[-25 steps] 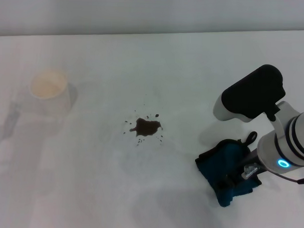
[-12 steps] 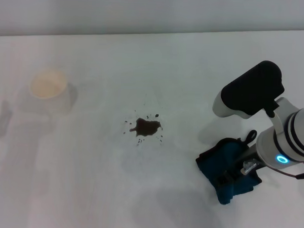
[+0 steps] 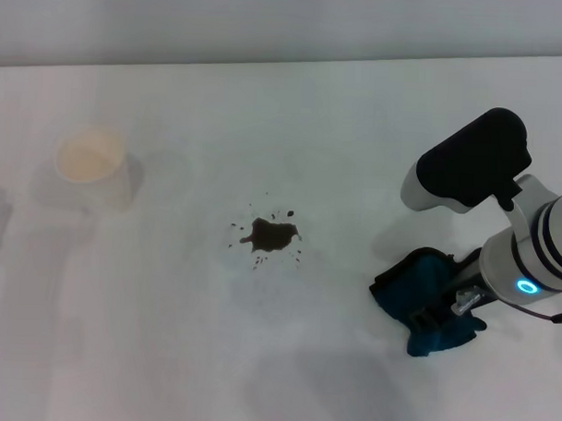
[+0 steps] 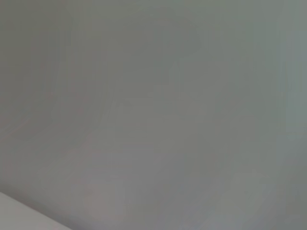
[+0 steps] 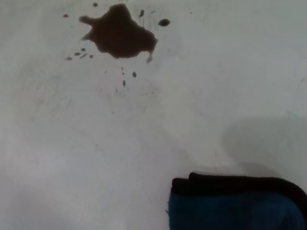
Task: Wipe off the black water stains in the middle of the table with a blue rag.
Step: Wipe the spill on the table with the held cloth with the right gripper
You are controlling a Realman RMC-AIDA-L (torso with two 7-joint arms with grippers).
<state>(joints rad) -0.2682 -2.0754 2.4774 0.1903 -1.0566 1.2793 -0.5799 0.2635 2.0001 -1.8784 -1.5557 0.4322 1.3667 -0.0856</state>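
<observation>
The black water stains [image 3: 269,235] form a small dark blotch with splatter dots in the middle of the white table [image 3: 293,119]. They also show in the right wrist view [image 5: 120,34]. The blue rag [image 3: 415,284], teal with black edging, is bunched up at the right, a good way from the stains. My right gripper [image 3: 441,316] is down in the rag's near side, closing on it. The rag's black-edged fold [image 5: 237,208] shows close to the wrist camera, with a shadow on the table beside it. My left gripper is out of view.
A white paper cup [image 3: 90,167] stands at the left of the table. The table's far edge meets a pale wall at the back. The left wrist view holds only a blank grey surface.
The rag has gathered into a tighter bunch and shifted slightly right with the right gripper. The right arm has shifted a little. A shadow at the left edge has shrunk.
</observation>
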